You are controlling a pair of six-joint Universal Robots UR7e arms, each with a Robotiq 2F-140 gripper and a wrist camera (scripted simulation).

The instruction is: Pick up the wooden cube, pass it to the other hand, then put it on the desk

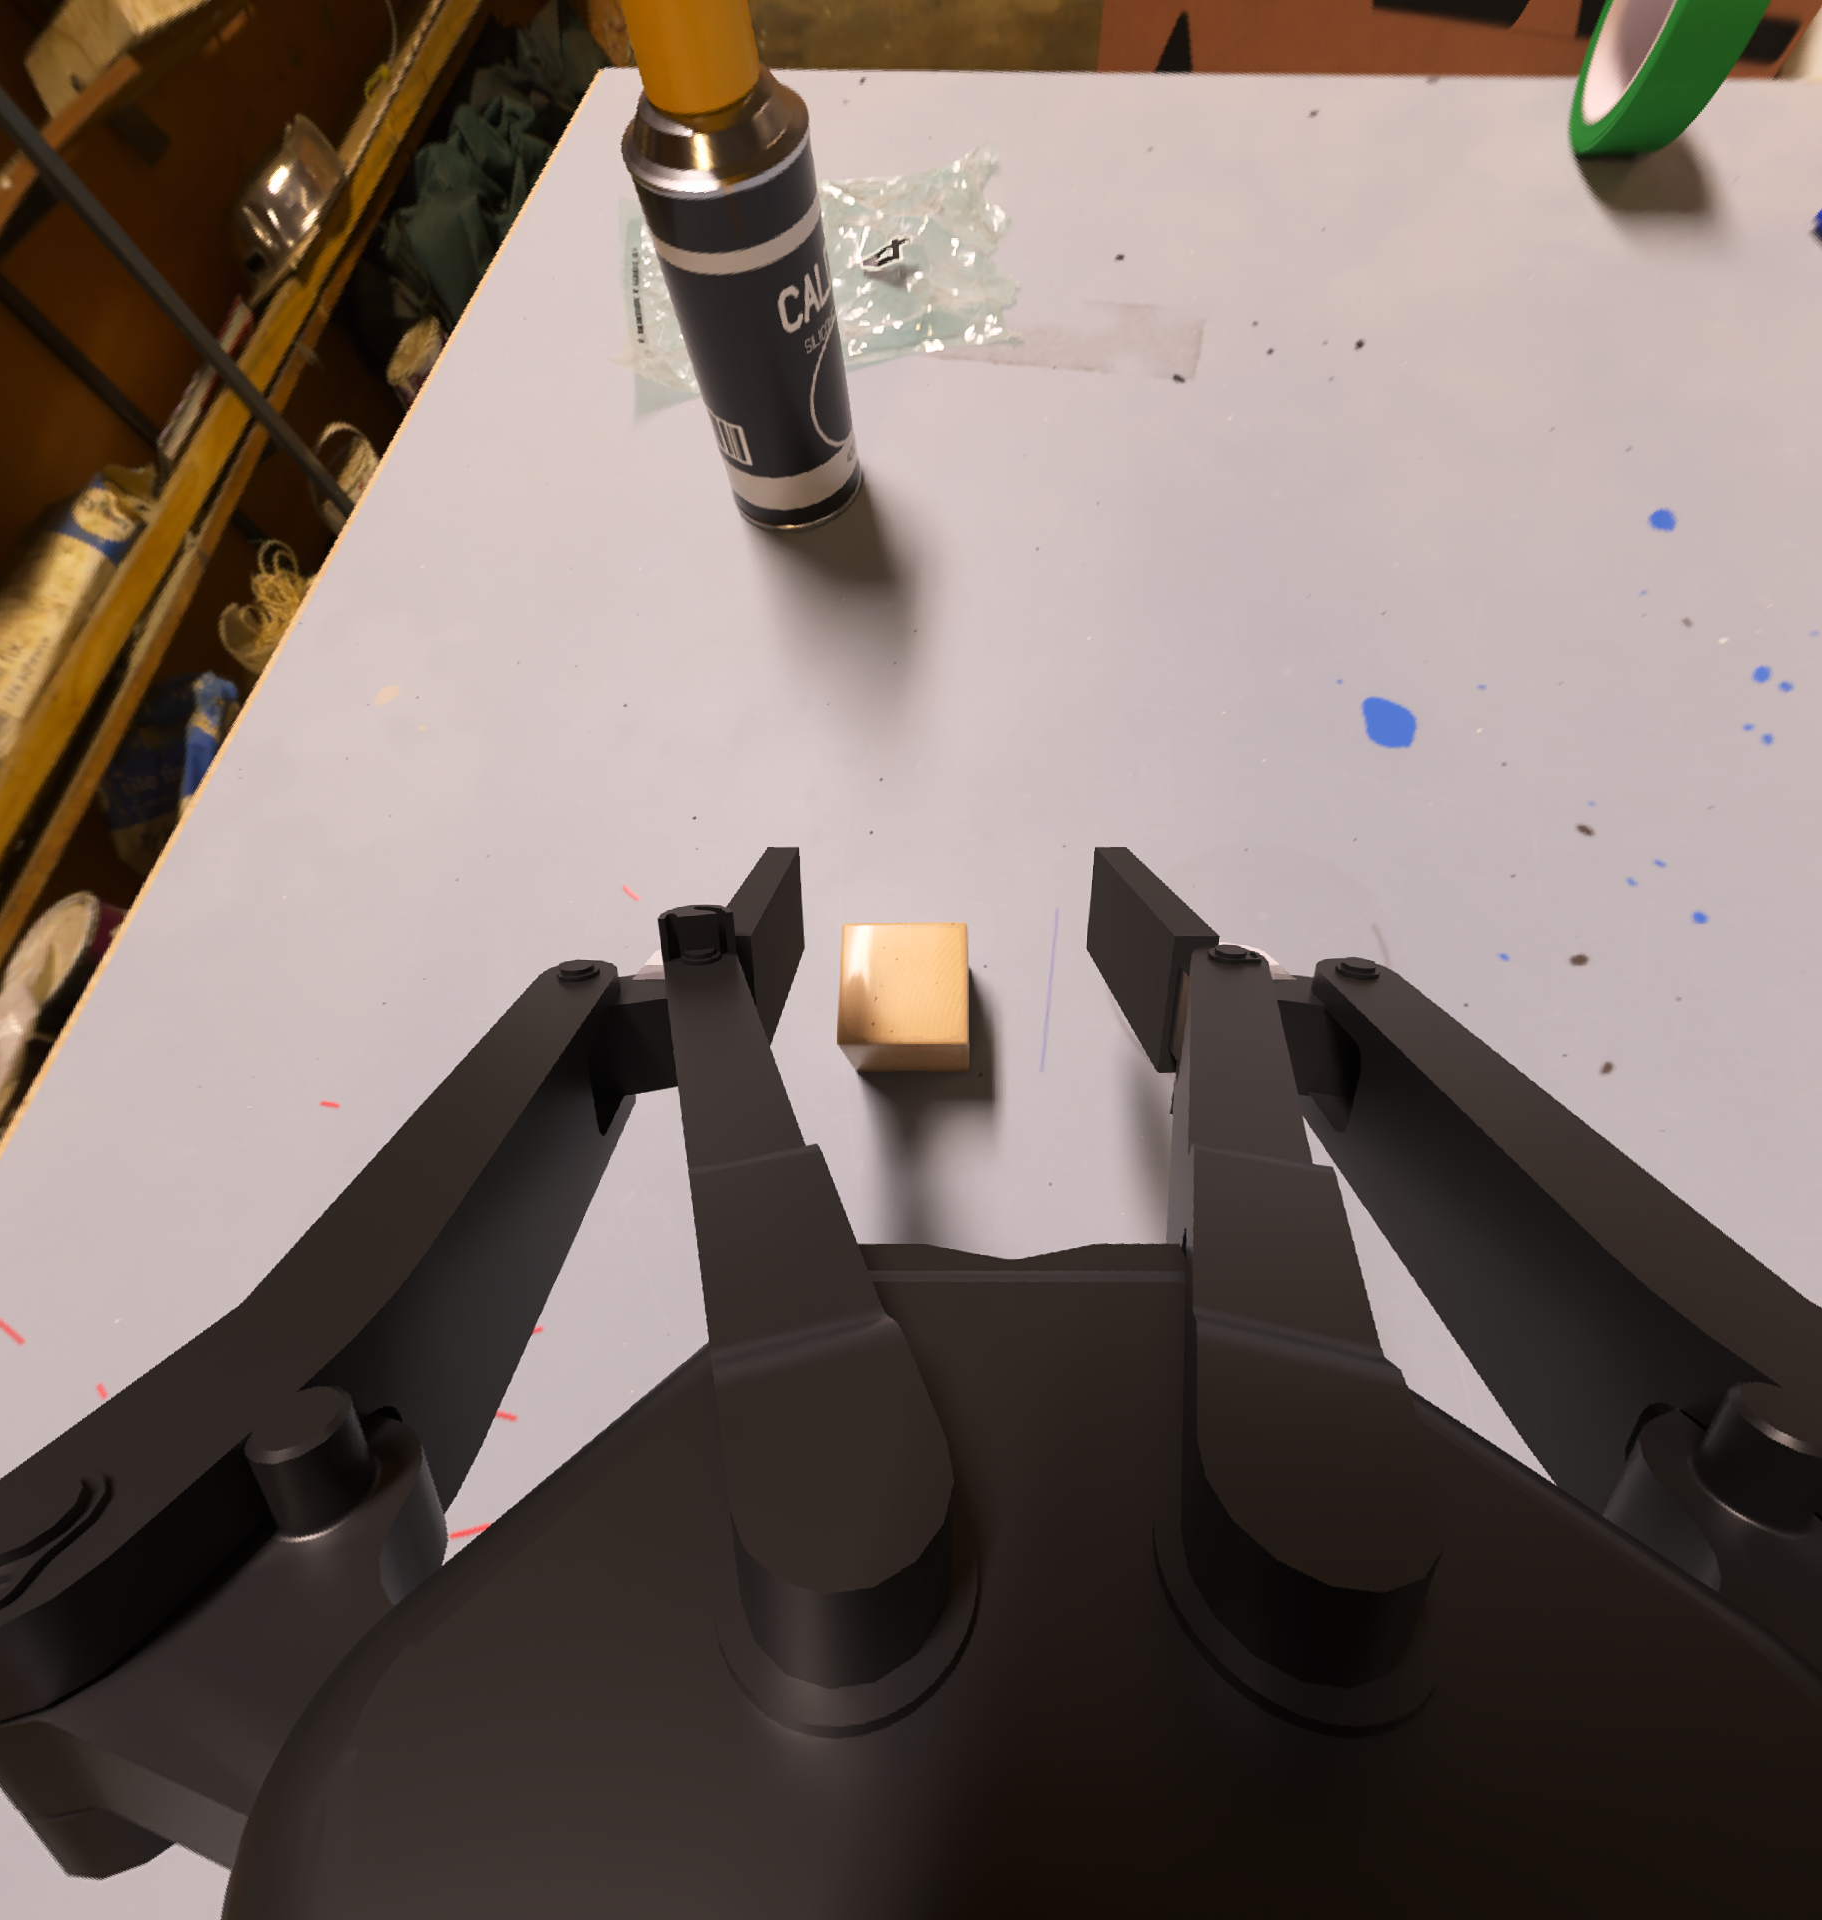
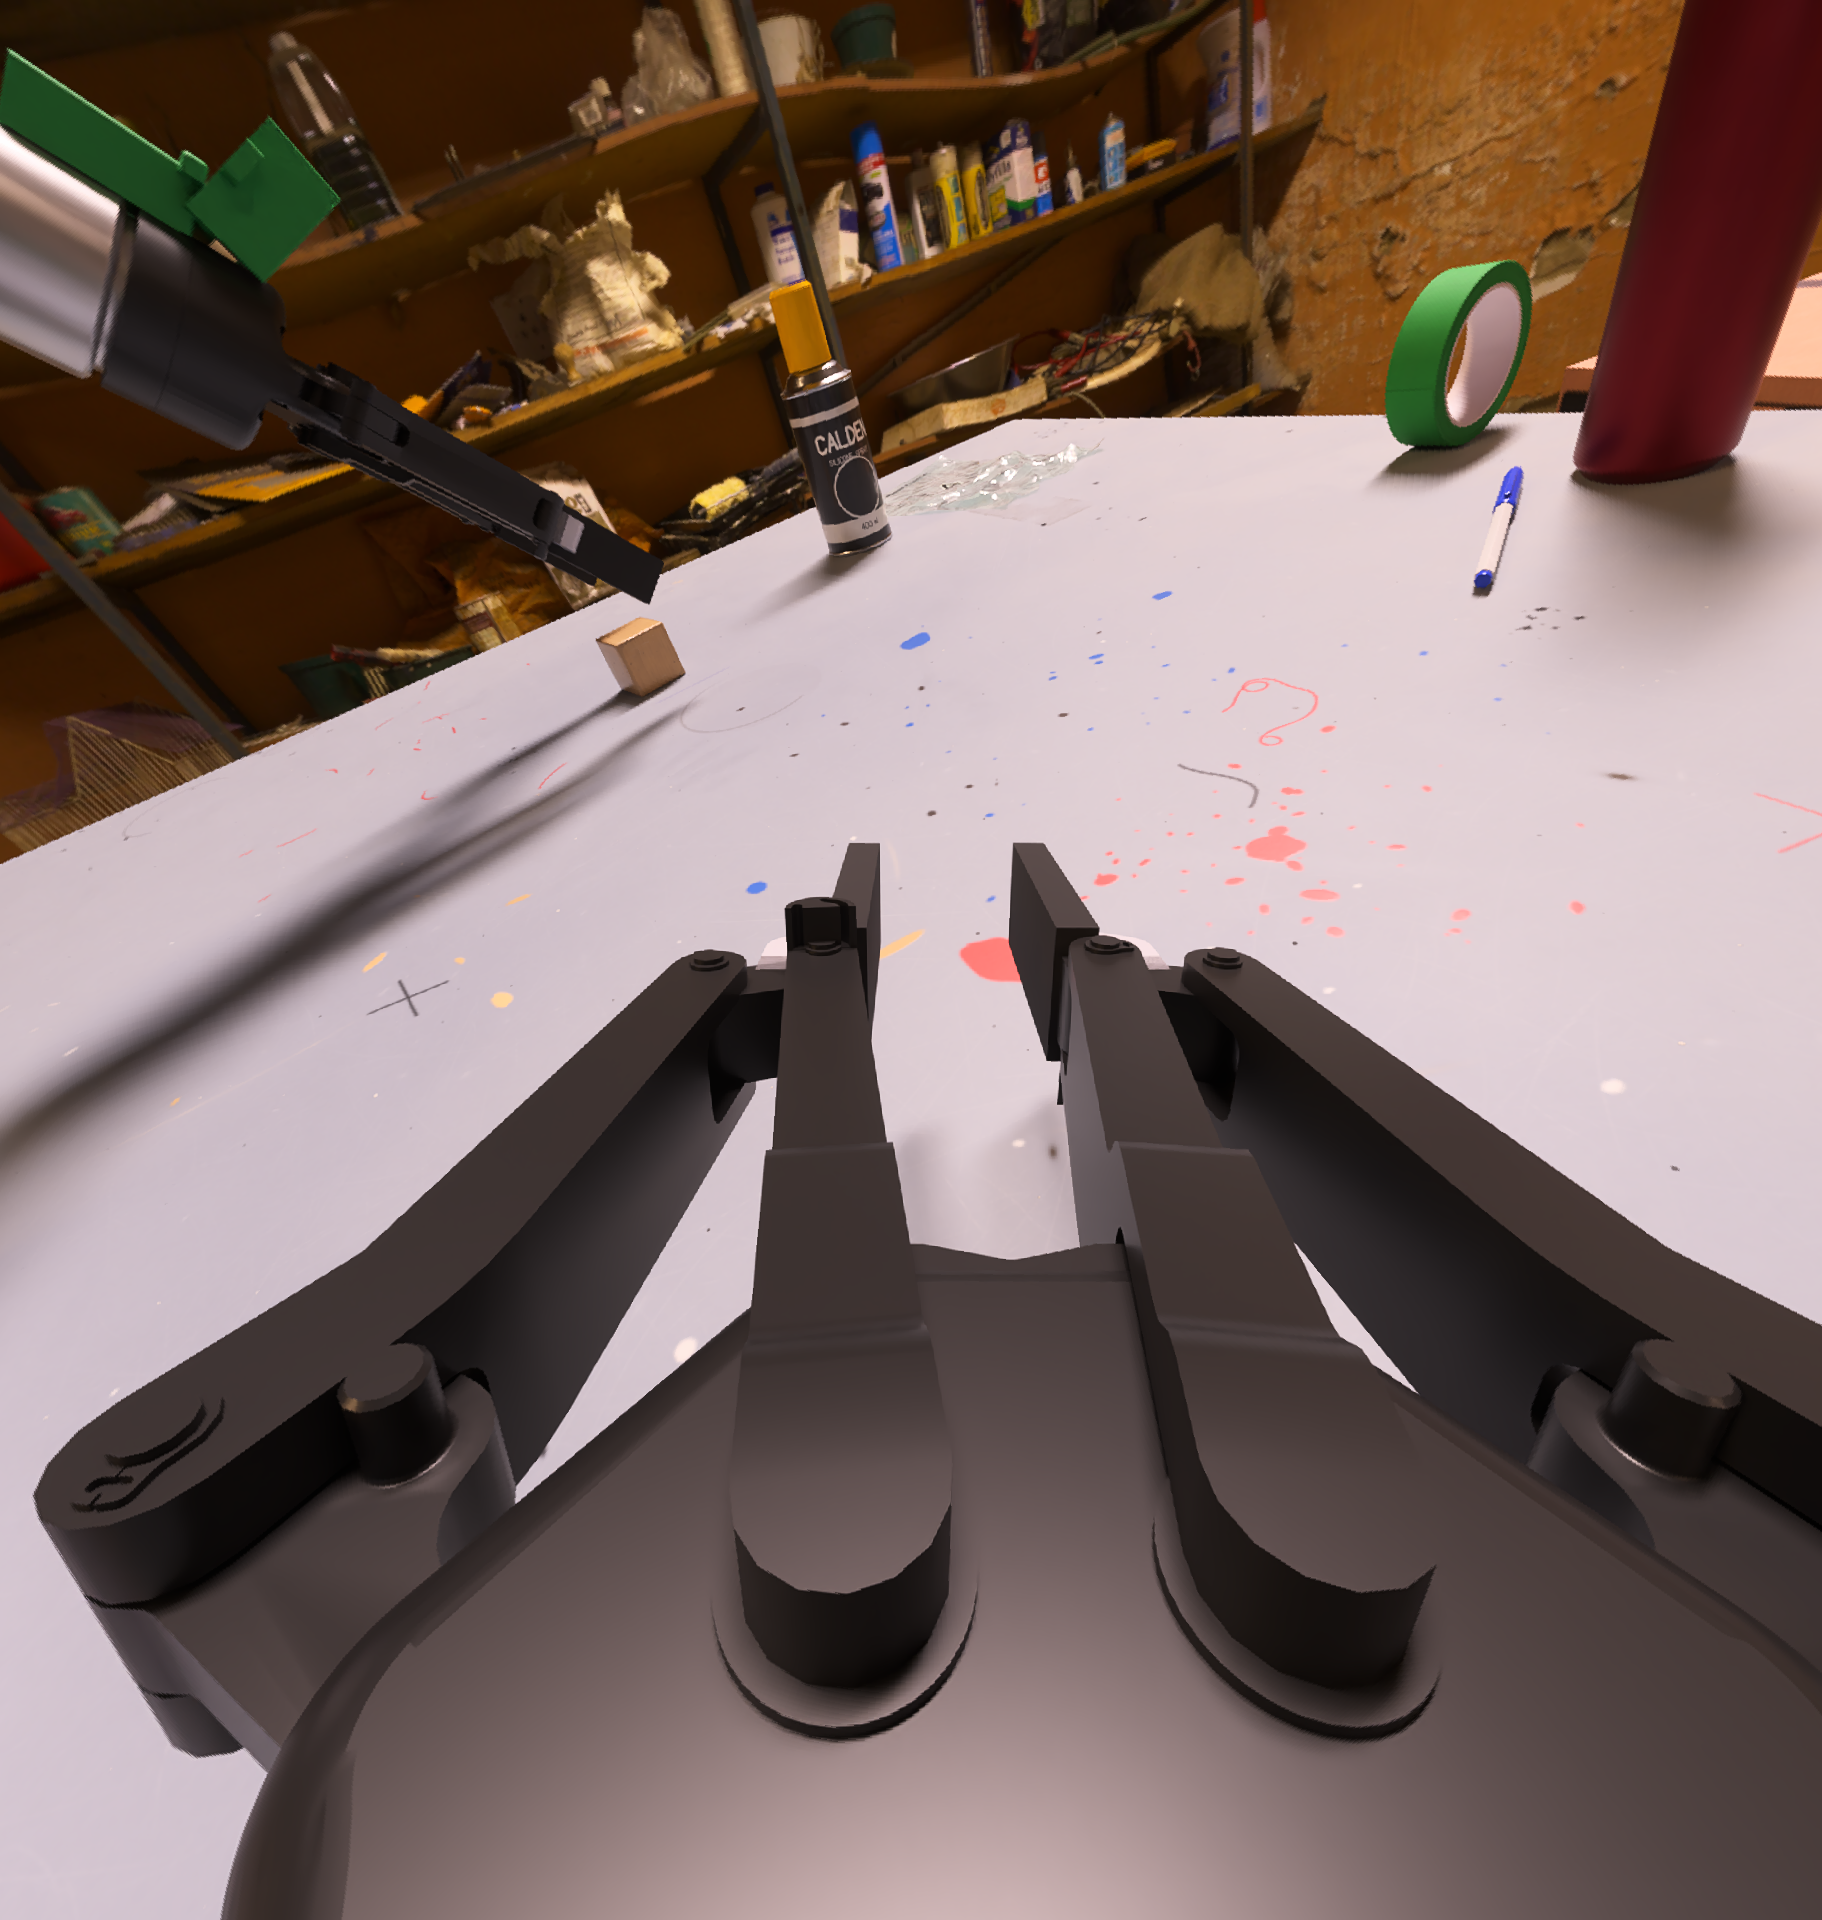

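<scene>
Left wrist view: left gripper (image 1: pixel 946 935) spread wide, nothing gripped, hanging over the wooden cube (image 1: pixel 904 994) at frame centre. Cube sits flat on the grey desk (image 1: pixel 1302 582), between the two fingers (image 1: pixel 777 914) but closer to the left-of-frame one; not touching either as far as I can see. Spray can (image 1: pixel 746 301) w/ yellow cap stands upright at upper centre, crinkled clear plastic (image 1: pixel 917 260) just behind it. Green tape roll (image 1: pixel 1655 83) at upper right corner.

Right wrist view: right gripper (image 2: pixel 945 894) part-way parted, empty, low over paint-speckled desk at lower centre. Cube at mid left of frame, under the left gripper's tip. Blue pen (image 2: pixel 1498 530) lies at right, near a dark red cylinder (image 2: pixel 1707 239) & the tape.
</scene>
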